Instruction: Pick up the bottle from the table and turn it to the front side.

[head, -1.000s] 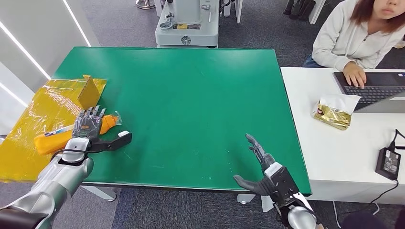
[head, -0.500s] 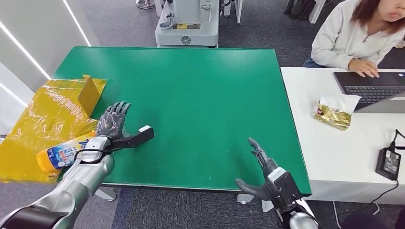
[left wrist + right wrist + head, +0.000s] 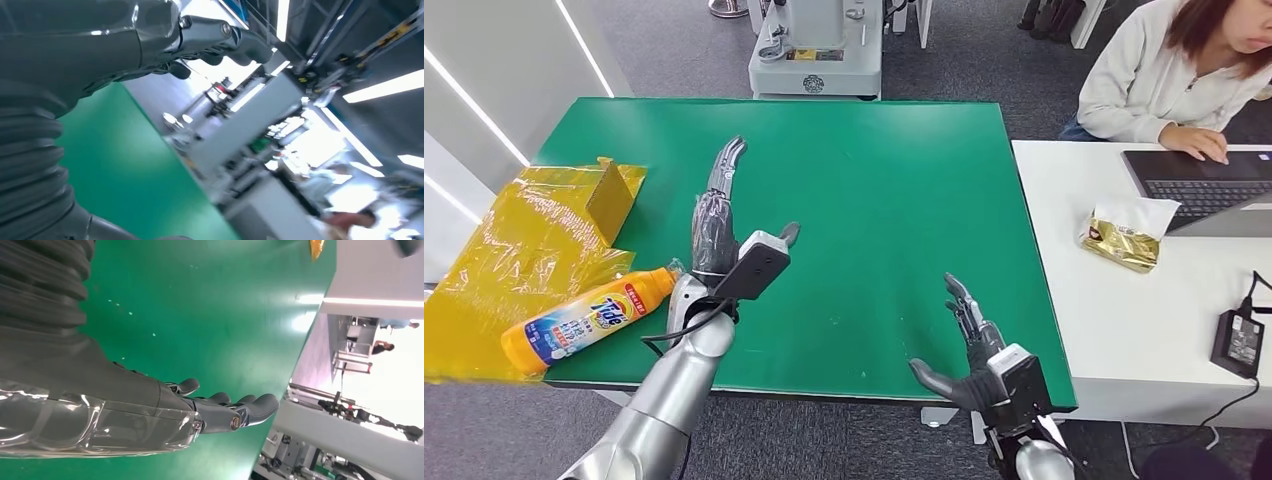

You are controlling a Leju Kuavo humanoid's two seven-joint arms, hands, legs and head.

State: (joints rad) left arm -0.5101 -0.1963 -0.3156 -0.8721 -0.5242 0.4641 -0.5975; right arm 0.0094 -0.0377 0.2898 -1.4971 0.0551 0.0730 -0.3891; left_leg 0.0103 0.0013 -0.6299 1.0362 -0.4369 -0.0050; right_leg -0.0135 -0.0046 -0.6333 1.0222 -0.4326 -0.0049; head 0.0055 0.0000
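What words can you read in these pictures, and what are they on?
"Tide" on the bottle label.
Smaller print on that label: too small to read.
Yellow label on the grey machine behind the table: too blurred to read.
Gold packet: no readable text.

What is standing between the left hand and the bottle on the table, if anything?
Nothing visible stands between them. The bottle lies on its side at the table's near left edge, partly on the yellow plastic sheet, label up. The left hand is raised above the green table, open, just beside the bottle's cap end.
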